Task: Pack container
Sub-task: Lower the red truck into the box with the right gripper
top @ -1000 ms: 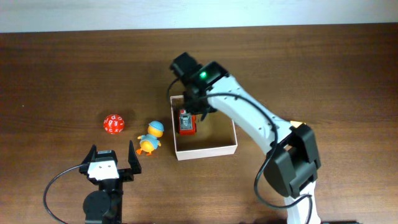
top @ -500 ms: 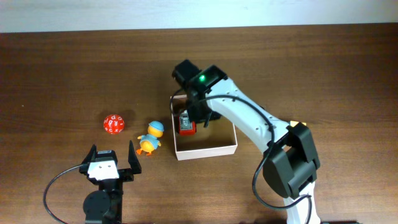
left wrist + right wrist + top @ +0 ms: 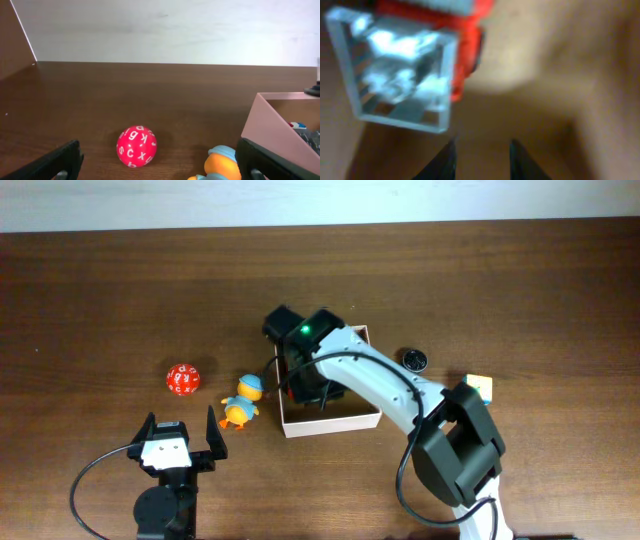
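One container (image 3: 331, 423), a shallow square box with thin white walls and a tan inside, sits near the middle of the brown wooden surface (image 3: 520, 280). The right arm reaches over its left half from above, and the overhead view hides most of that side.

The right wrist view is blurred. It shows the right tool (image 3: 482, 150) low inside the box, above the tan floor. Its two fingers stand only a little apart, with bare floor showing in the gap, so it grips nothing. Just ahead of the fingertips and to their left lies a red-and-clear toy (image 3: 410, 60) on the box floor. Whether it touches a finger cannot be told.

An orange duck with a blue cap (image 3: 241, 402) stands just beside the box's left wall, on the surface. Farther left, apart from the duck, rests a red ball with white letters (image 3: 183, 378).

The left tool (image 3: 181, 425) hovers near the front edge, below the ball and duck, its fingers spread wide and empty. Its wrist view looks toward the ball.

To the right of the box lie a small black round thing (image 3: 415, 360) and, beyond it, a yellow-and-blue cube (image 3: 480, 387).
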